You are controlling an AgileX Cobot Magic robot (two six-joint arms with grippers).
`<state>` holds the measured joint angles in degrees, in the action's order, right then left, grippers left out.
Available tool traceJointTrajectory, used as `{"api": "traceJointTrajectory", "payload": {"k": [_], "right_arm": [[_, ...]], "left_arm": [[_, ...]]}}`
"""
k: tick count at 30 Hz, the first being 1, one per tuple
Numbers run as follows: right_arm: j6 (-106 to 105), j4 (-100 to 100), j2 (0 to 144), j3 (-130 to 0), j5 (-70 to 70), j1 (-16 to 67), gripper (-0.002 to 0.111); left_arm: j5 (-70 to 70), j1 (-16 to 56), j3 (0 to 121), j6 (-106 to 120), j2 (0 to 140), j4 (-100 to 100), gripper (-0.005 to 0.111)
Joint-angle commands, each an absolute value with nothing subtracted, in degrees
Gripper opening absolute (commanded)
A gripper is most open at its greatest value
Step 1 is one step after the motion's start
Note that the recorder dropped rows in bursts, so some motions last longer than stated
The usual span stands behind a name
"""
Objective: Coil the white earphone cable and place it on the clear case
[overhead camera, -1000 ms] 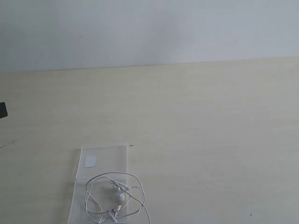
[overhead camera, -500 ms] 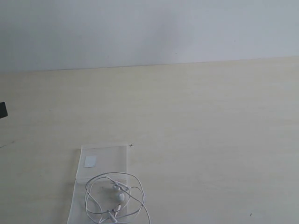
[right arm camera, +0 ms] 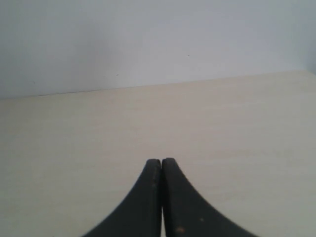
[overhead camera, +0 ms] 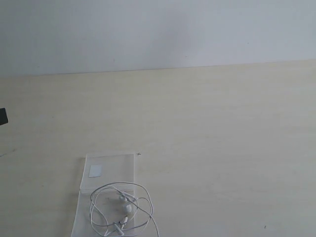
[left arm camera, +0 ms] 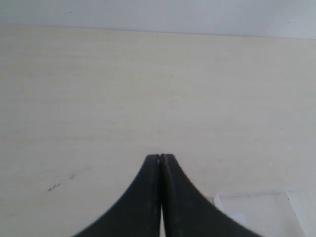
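Observation:
The white earphone cable [overhead camera: 121, 210] lies in loose loops on the near panel of the clear case [overhead camera: 111, 168], at the lower left of the exterior view; both earbuds rest inside the coil. The case's far panel carries a small white square sticker [overhead camera: 96, 171]. A corner of the clear case [left arm camera: 261, 212] also shows in the left wrist view, beside my left gripper [left arm camera: 161, 157], which is shut with nothing in it. My right gripper [right arm camera: 161, 160] is shut and empty over bare table. Only the tip of my left gripper shows in the exterior view.
The pale wooden table [overhead camera: 222, 138] runs back to a plain white wall [overhead camera: 158, 29]. The dark tip of my left gripper sits at the left edge of the exterior view. Faint dark specks [left arm camera: 53, 186] mark the tabletop in the left wrist view.

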<state>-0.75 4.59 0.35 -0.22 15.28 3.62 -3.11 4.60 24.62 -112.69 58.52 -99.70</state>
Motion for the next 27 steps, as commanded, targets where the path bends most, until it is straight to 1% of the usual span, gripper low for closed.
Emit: {"api": "traceJointTrajectory", "payload": {"k": [1,13,16,22,27], "right_arm": [[-0.9,4.6,0.0,0.0,14.9,3.4,0.000],[-0.9,4.6,0.0,0.0,14.9,3.4,0.000],[-0.9,4.6,0.0,0.0,14.9,3.4,0.000],[-0.9,4.6,0.0,0.0,14.9,3.4,0.000],[-0.9,4.6,0.0,0.0,14.9,3.4,0.000]], "left_arm": [[-3.8,4.6,24.3,-112.6,58.0,-99.3,0.000],[-3.8,4.6,24.3,-112.6,58.0,-99.3,0.000],[-4.1,4.6,24.3,-112.2,55.7,-99.9,0.000],[-4.9,4.6,24.2,-108.8,47.1,-99.9,0.000],[-4.6,4.5,24.1,-110.2,34.3,-99.9,0.000]]}}
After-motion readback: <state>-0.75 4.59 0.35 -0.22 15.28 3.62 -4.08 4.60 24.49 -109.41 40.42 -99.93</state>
